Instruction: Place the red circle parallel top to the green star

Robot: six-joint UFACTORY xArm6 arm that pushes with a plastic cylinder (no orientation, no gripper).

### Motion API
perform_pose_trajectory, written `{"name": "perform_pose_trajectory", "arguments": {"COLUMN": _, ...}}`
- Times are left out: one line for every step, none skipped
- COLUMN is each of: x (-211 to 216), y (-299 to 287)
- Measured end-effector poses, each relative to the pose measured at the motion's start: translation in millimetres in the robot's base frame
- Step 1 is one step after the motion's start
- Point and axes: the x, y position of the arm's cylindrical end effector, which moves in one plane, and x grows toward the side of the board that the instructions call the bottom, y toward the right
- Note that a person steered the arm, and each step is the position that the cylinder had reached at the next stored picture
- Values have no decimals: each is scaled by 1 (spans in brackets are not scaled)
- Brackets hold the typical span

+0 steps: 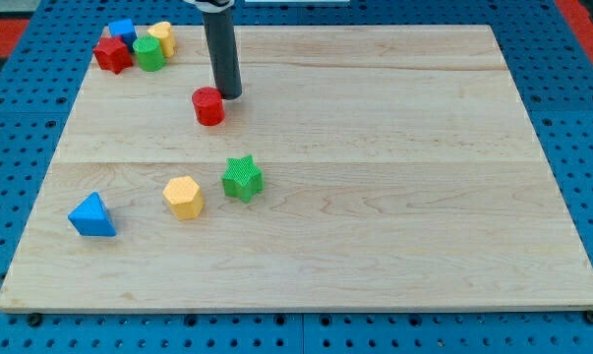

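Note:
The red circle [208, 106] is a short red cylinder on the wooden board [375, 147], left of the middle and toward the view's top. The green star [242, 178] lies below it and a little to its right, a clear gap between them. My tip [228, 94] stands just right of and above the red circle, touching or nearly touching its upper right edge. The dark rod rises from there out of the view's top.
A yellow hexagon [184, 197] lies just left of the green star. A blue triangle [91, 216] lies near the board's left edge. At the top left corner sit a red star [111, 54], a green cylinder [148, 54], a blue block [123, 29] and a yellow block [162, 36].

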Motion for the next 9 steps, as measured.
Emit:
{"name": "perform_pose_trajectory", "arguments": {"x": 27, "y": 18}}
{"name": "perform_pose_trajectory", "arguments": {"x": 69, "y": 19}}
{"name": "perform_pose_trajectory", "arguments": {"x": 83, "y": -15}}
{"name": "perform_pose_trajectory", "arguments": {"x": 56, "y": -45}}
{"name": "perform_pose_trajectory", "arguments": {"x": 15, "y": -35}}
{"name": "perform_pose_trajectory", "arguments": {"x": -18, "y": -30}}
{"name": "perform_pose_trajectory", "arguments": {"x": -36, "y": -30}}
{"name": "perform_pose_trajectory", "arguments": {"x": -18, "y": -30}}
{"name": "perform_pose_trajectory", "arguments": {"x": 17, "y": -25}}
